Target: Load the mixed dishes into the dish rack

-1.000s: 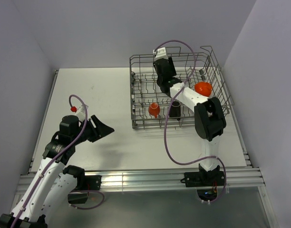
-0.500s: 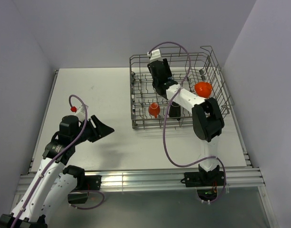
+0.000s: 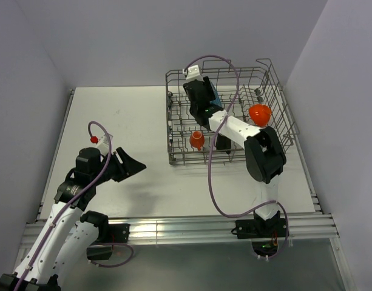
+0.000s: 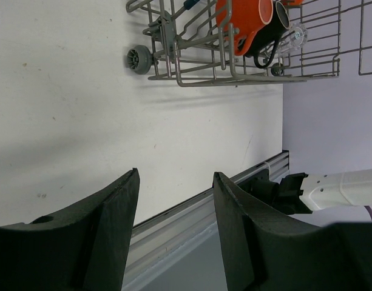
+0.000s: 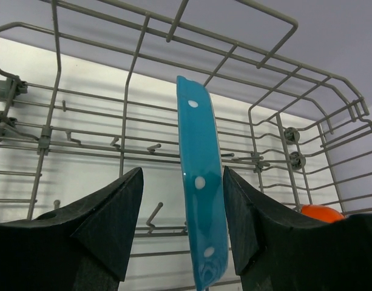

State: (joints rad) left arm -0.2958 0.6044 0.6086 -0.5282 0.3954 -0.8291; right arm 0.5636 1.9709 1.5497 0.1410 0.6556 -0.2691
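**A:** Plate first: where is the teal plate [image 5: 201, 200]?

**B:** It stands on edge inside the dish rack [image 3: 169, 115], in the far left part, with white dots showing along its rim. The right hand [image 5: 182, 176] straddles it with its fingers spread. In the wrist view the finger on the left is clear of the plate. The one on the right is just beside it, and I cannot tell whether it touches.

**A:** And the other dishes?

**B:** All are in the rack. The orange-red bowl [image 3: 259, 113] is at the right side. The small orange cup [image 3: 196, 140] is toward the near left corner. The dark mug [image 4: 272, 30] is just right of the cup, partly under the right arm. In the left wrist view a clear glass [image 4: 293, 37] shows just beyond the mug.

**A:** Left hand?

**B:** The left hand [image 4: 175, 176] hangs over the bench [image 3: 113, 121], well left of the rack. Its fingers are spread with nothing between them.
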